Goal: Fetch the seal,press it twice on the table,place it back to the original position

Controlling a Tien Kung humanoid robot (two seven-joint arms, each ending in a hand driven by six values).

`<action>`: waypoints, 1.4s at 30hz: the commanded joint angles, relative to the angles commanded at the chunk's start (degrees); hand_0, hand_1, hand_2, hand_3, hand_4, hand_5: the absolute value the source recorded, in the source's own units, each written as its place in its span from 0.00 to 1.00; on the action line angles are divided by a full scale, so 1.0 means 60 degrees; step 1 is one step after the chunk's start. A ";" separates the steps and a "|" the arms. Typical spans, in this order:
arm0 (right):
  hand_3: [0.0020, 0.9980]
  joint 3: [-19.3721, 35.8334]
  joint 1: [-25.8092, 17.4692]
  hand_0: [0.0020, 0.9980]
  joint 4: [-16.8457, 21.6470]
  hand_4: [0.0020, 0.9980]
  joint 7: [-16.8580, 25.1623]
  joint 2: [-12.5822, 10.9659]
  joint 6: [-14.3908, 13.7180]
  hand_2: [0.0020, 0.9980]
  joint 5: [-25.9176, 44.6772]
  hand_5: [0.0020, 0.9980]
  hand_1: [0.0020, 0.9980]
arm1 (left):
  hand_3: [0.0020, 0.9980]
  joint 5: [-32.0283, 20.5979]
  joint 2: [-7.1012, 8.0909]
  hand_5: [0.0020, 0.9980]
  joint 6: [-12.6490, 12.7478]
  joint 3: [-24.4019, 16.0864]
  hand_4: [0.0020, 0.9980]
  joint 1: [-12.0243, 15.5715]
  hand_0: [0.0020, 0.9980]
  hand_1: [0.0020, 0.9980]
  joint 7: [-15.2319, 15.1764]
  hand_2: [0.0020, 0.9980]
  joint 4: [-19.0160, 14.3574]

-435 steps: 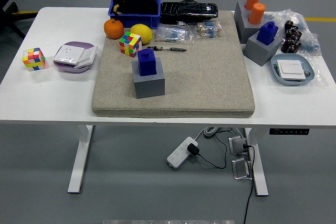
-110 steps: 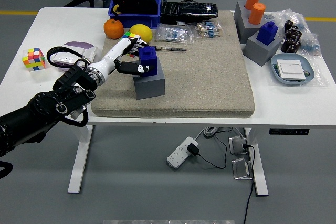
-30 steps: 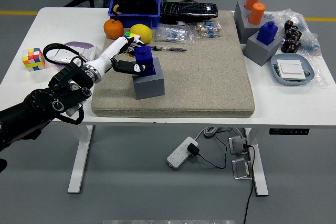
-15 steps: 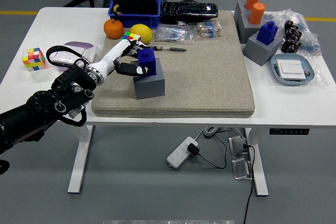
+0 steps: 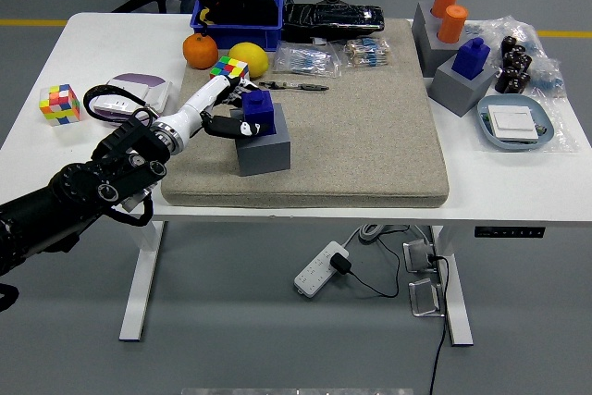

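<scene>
On the mat's left part: a blue seal sits in its grey holder block.
Left hand: fingers curled around the seal's left side, gripping it.
Left arm: black, reaching in from the lower left.
Mat: beige, on the white table.
Far of the hand: a colour cube, a lemon.

dark blue seal, grey block

White table under grey mat, cube, tray
</scene>
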 joint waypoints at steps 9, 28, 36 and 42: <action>0.72 0.0043 0.0000 0.84 0.0002 0.75 -0.0002 0.0008 -0.0004 0.74 -0.0002 0.52 0.77 | 0.91 0.0042 -0.0011 0.05 0.0012 -0.0083 0.99 -0.0006 0.87 0.89 -0.0035 0.85 0.0012; 0.72 0.0187 -0.0048 0.84 -0.0003 0.75 0.0001 0.0051 0.0000 0.74 -0.0028 0.52 0.77 | 1.00 -0.0184 0.0463 0.60 -0.0402 -0.0553 1.00 -0.0125 1.00 1.00 -0.0622 1.00 -0.0165; 0.72 0.0294 -0.0066 0.84 -0.0002 0.75 0.0002 0.0044 -0.0007 0.74 -0.0061 0.52 0.77 | 1.00 -0.0486 0.1230 0.65 -0.0078 -0.0964 1.00 -0.0107 0.99 1.00 -0.0783 1.00 -0.0116; 0.72 0.0388 -0.0091 0.84 -0.0002 0.75 0.0006 0.0062 -0.0004 0.74 -0.0081 0.52 0.77 | 0.95 0.0022 0.1873 0.33 0.0356 -0.1478 0.97 -0.0083 0.92 0.95 -0.0707 0.91 0.0347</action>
